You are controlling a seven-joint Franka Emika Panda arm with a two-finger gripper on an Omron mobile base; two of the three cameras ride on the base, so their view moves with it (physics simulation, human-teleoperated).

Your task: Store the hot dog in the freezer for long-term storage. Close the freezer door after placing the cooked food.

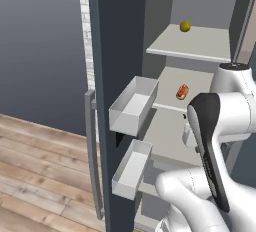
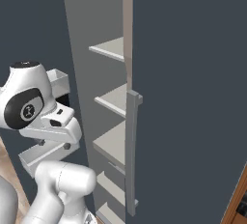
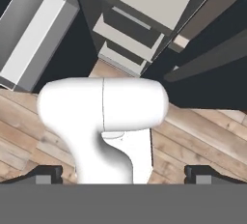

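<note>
Hot dog on freezer shelf | gripper spread wide, empty | freezer door open | risk: arm fouls door bins when closing.

No readable text anywhere — no labels, brands, numbers or signs can be made out.

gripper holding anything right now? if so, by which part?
Nothing held. The gripper is open with nothing between its fingertips; the hot dog lies on a freezer shelf.
</note>
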